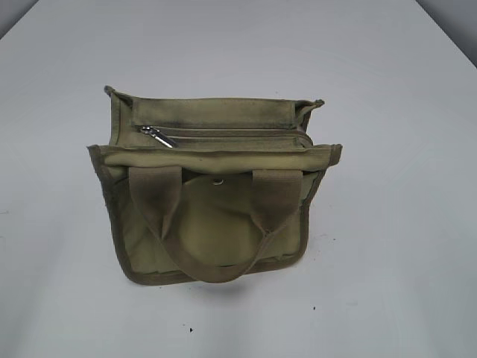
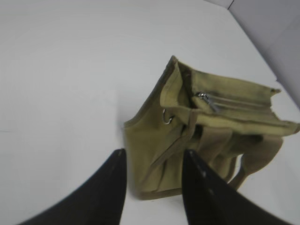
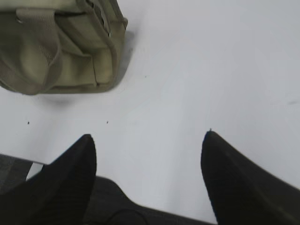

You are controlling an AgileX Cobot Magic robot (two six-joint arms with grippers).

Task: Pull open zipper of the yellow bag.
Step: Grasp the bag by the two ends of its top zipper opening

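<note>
The yellow bag (image 1: 212,190) sits on the white table, its webbing handle drooping toward the camera. The zipper (image 1: 231,134) runs across its top and is closed, with the silver pull tab (image 1: 158,136) at the left end. From the left wrist, the bag (image 2: 159,140) lies just beyond my left gripper (image 2: 153,152), which is open and holds nothing; the pull tab (image 2: 205,98) shows on top. My right gripper (image 3: 147,137) is open wide over bare table, with the bag (image 3: 56,47) at the upper left. Neither gripper appears in the exterior view.
The white table (image 1: 387,283) surrounds the bag on all sides. A small metal snap (image 1: 218,180) sits on the front face between the ends of the handle. A metal ring (image 2: 166,118) hangs at the bag's near corner.
</note>
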